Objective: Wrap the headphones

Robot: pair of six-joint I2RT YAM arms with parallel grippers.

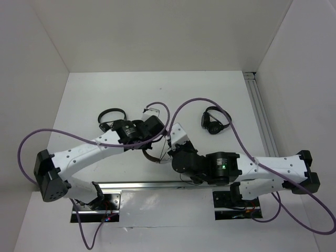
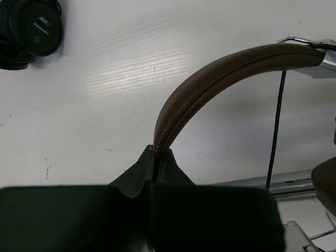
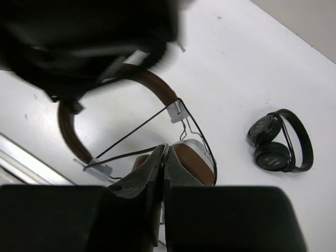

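The headphones are held above the table between both arms. Their brown headband (image 2: pixel 210 79) rises from my left gripper (image 2: pixel 157 155), which is shut on it. In the right wrist view the headband (image 3: pixel 157 89) curves under the left arm, with a brown ear pad in a silver cup (image 3: pixel 191 160) just behind my right gripper (image 3: pixel 165 152). The right gripper is shut beside the ear pad, and a thin black cable (image 3: pixel 131 134) runs taut between the headband's ends. From above, the left gripper (image 1: pixel 155 126) and right gripper (image 1: pixel 170 137) meet at the centre and hide most of the headphones (image 1: pixel 151 157).
One small all-black headphone set (image 1: pixel 111 119) lies left of the grippers and shows in the left wrist view (image 2: pixel 31 29). Another black set (image 1: pixel 214 123) lies to the right and shows in the right wrist view (image 3: pixel 278 144). A metal rail (image 1: pixel 157 185) runs along the near edge.
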